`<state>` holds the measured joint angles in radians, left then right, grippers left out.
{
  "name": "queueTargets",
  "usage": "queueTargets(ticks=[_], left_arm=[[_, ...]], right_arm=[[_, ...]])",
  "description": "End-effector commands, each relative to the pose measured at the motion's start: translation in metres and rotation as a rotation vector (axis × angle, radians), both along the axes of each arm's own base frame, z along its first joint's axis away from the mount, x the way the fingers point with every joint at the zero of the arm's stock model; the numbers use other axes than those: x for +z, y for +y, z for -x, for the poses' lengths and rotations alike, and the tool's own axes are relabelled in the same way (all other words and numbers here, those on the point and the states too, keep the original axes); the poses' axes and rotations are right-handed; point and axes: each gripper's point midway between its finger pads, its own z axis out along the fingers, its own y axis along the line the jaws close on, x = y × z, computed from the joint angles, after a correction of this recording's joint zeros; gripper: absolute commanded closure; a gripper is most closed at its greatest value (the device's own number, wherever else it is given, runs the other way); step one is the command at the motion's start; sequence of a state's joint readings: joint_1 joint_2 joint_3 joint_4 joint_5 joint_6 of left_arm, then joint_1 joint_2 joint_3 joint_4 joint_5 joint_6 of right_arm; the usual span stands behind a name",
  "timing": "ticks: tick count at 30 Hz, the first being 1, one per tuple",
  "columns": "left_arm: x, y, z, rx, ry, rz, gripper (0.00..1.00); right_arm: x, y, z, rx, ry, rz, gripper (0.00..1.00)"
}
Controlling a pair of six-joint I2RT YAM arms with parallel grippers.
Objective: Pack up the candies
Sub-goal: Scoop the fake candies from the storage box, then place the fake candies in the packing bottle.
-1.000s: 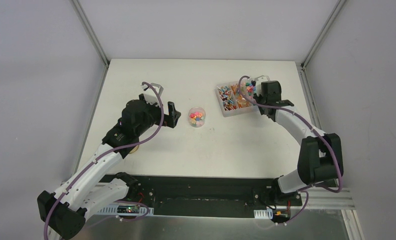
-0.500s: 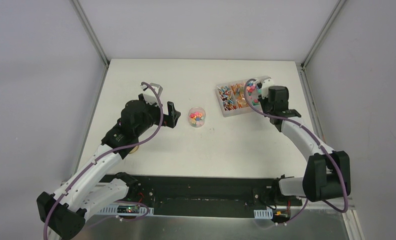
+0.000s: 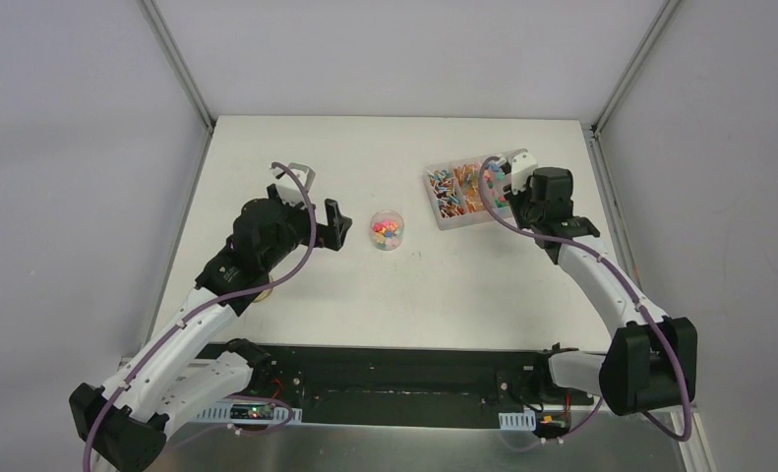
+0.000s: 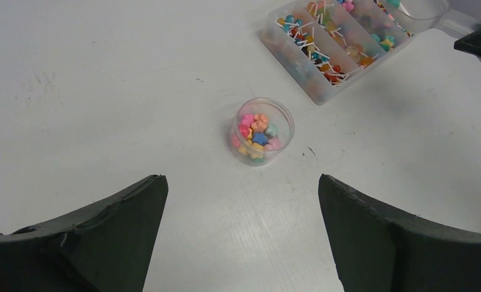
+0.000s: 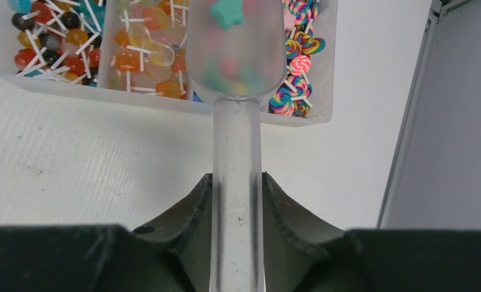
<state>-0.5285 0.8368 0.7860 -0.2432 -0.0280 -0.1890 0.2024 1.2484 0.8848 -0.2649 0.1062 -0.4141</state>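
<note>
Several lots of candies (image 4: pixel 258 135) show. One sits in a small clear jar (image 4: pixel 288 125) near the middle of the table (image 3: pixel 483 285). Another, a small one, lies in the bowl of a clear plastic scoop (image 5: pixel 236 121).

The left gripper (image 4: pixel 241 182) stands at 9 o'clock of the jar, apart from it, with its jaws spread wide and nothing between them.

The right gripper (image 5: pixel 238 182) is at 3 o'clock of a divided clear box (image 5: pixel 73 90), which lies at 2 o'clock of the jar. Its jaws are narrowed tight on the scoop's handle. From there the bowl points to 12 o'clock, over the box's near wall and the compartment of star candies. Whether the bowl touches the box cannot be told.
</note>
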Motion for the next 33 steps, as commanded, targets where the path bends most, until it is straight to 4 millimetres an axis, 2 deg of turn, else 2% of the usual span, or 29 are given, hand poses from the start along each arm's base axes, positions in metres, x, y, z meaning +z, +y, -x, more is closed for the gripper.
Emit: queueTargets(ticks=[1, 10, 22, 33], left_arm=[[0.012, 0.009, -0.002, 0.035, -0.059, 0.000, 0.01], [0.021, 0.022, -0.002, 0.097, -0.096, 0.003, 0.01], [0.023, 0.029, -0.003, 0.138, -0.107, 0.007, 0.01], [0.021, 0.029, -0.004, 0.141, -0.101, 0.003, 0.01]], right_arm=[[0.048, 0.023, -0.006, 0.122, -0.130, -0.010, 1.00], [0.054, 0.067, 0.011, 0.311, -0.163, 0.109, 1.00], [0.057, 0.145, 0.042, 0.554, -0.172, 0.242, 1.00], [0.043, 0.184, 0.056, 0.629, -0.149, 0.495, 1.00]])
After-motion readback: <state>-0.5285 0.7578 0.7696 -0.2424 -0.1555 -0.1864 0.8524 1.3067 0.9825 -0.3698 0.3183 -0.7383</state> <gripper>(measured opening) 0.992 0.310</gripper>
